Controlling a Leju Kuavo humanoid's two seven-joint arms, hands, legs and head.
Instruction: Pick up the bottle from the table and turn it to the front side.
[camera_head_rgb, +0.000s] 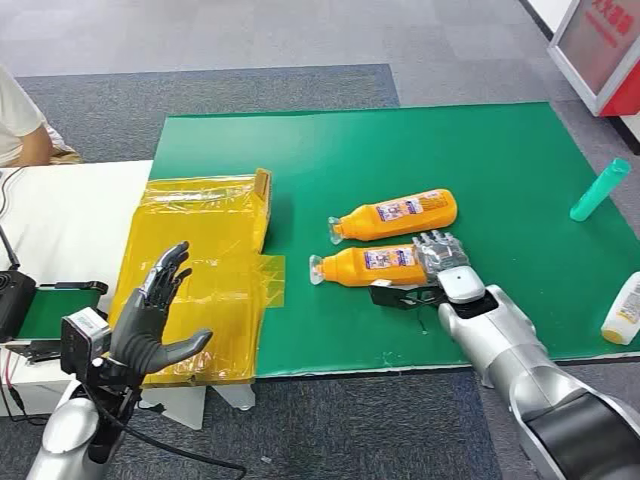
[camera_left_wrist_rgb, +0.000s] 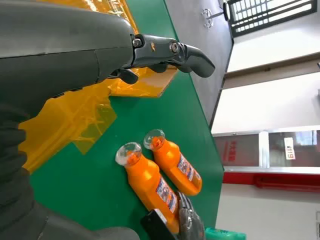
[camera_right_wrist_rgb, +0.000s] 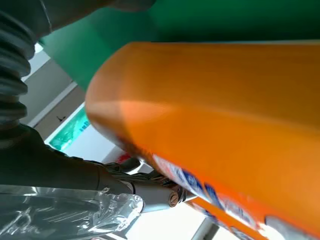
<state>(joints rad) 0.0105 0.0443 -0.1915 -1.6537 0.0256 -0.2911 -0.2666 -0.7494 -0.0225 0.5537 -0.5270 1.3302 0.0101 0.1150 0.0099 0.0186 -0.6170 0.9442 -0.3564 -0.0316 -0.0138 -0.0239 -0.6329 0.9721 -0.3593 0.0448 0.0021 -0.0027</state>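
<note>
The green mat on the tabletop is my landmark, and everything else I place against it. Along its left edge lies a yellow plastic sheet, partly overlapping the mat and crinkled with tape. My right arm reaches in over the mat's near edge, and my right hand sits at the base end of the nearer orange bottle; my fingers are wrapped in clear film and lie against the bottle's base, with the black wrist camera jutting out on the near side, though whether they clamp it I cannot tell. That bottle lies on its side near the mat's middle, clear cap pointing toward the yellow sheet. A second orange bottle lies just beyond it, almost parallel. My left hand hangs over the sheet beside the mat's left edge, fingers spread and holding nothing. 2 smaller bottles rest by the mat's right edge: a teal bottle and a white bottle.
</note>
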